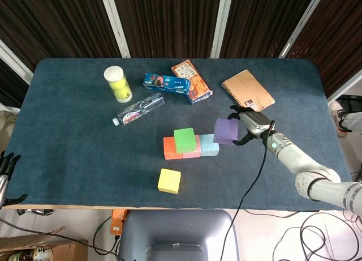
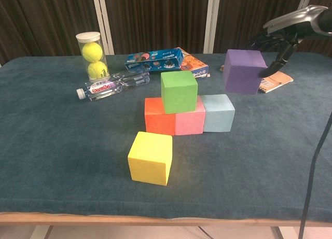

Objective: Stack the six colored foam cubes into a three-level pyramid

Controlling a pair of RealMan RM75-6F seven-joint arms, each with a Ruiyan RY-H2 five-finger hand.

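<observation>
Right hand: the right hand (image 1: 250, 125) holds the purple cube (image 1: 225, 131) in the air, its fingers (image 2: 270, 42) curled around the cube's right side, above and to the right of the stacked cubes.
Purple cube: clear of the bench (image 1: 73, 136), near the blue cube and at about 2 o'clock from the green cube in the chest view.
Left hand: the left hand (image 1: 5, 166) shows only at the left edge of the head view, off the bench at 8 o'clock; its fingers look spread and hold nothing, though little of it is visible.
Bottom row: orange cube (image 2: 160, 116), pink cube (image 2: 189, 122) and blue cube (image 2: 218, 113) stand side by side, touching, in the middle of the bench.
Green cube: the green cube (image 2: 179, 91) rests on top, straddling the orange and pink cubes.
Yellow cube: the yellow cube (image 2: 150, 157) stands alone on the bench, at 6 o'clock from the orange cube, near the front edge.
Far side: a tube of tennis balls (image 1: 117, 84) at 10 o'clock, a lying water bottle (image 1: 138, 110) beside it, two snack boxes (image 1: 181, 86) at 12 o'clock, and a notebook (image 1: 247, 92) at 2 o'clock.
</observation>
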